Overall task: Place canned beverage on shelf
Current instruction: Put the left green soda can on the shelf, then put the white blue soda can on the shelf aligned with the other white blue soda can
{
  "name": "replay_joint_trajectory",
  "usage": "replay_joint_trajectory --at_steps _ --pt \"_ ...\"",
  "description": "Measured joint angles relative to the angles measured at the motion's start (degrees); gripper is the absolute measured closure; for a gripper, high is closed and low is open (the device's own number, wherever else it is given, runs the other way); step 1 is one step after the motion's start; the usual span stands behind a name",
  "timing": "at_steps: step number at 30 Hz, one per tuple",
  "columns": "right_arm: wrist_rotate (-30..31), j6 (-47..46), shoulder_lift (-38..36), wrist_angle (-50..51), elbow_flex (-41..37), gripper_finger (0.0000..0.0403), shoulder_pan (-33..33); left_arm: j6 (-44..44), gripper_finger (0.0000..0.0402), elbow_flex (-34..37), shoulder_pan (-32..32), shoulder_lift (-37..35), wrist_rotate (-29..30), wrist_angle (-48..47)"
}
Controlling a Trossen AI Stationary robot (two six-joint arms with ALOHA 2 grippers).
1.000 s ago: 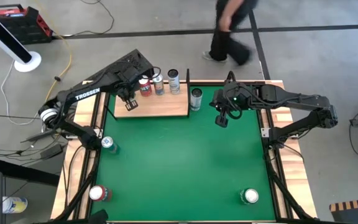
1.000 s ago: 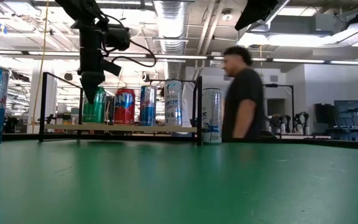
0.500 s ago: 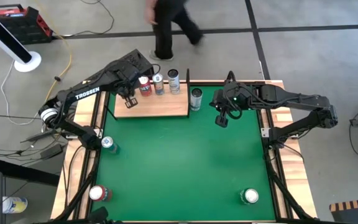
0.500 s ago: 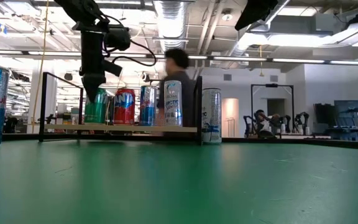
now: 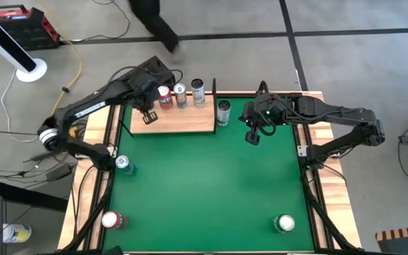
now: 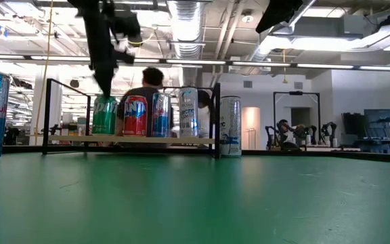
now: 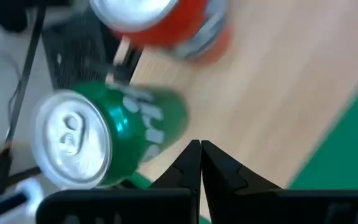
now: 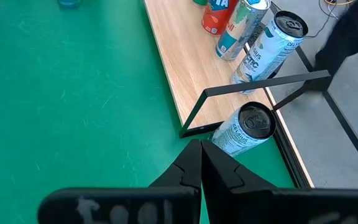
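Green can [image 7: 126,134] stands on the shelf [image 5: 183,122] beside the red can [image 6: 135,116]; left gripper [image 7: 200,163] above it, fingers together, empty; right gripper [image 8: 201,163] likewise closed, empty

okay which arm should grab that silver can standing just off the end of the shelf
Probably the right. The right gripper hangs next to the silver can, which stands on the table past the shelf. The left gripper is over the shelf's far end, by the green can.

Four upright cans [image 6: 145,115] in a row on pale wooden shelf [image 5: 183,122].
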State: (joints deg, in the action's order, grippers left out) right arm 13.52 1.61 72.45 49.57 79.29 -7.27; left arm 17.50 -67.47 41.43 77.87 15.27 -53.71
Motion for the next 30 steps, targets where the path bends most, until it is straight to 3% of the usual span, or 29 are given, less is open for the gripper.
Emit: replay_joint_trajectory --at_steps 5,8,10,15,19,25,30 --pt "0.00 -0.06 -0.01 -0.08 0.00 0.0376 0.00 -4.78 0.0401 -4.24 -6.98 -8.17 -8.37 -3.92" --pt "0.00 -0.07 0.01 -0.06 0.00 0.0376 0.00 -9.93 0.0401 -4.31 -13.84 -13.78 -16.46 -6.91" --pt "0.00 -0.07 0.00 -0.08 0.00 0.0376 0.00 -13.89 0.0401 -4.29 -19.69 -16.88 -18.72 -10.29" --pt "0.00 -0.02 0.00 -0.08 0.00 0.0376 0.00 -25.14 0.0401 -4.29 -35.73 -21.68 -18.97 -17.86" --pt "0.02 0.04 -0.01 -0.36 0.00 0.0376 0.00 -33.37 0.0401 -4.26 -44.76 -23.90 -17.38 -20.46" --pt "0.00 -0.07 0.00 -0.78 0.00 0.0376 0.00 -36.65 0.0392 0.54 -52.82 -24.68 -18.07 -21.32" --pt "0.00 0.04 -0.01 -0.78 0.00 0.0376 0.00 -41.66 0.0338 5.18 -55.08 -23.67 -19.34 -25.90"
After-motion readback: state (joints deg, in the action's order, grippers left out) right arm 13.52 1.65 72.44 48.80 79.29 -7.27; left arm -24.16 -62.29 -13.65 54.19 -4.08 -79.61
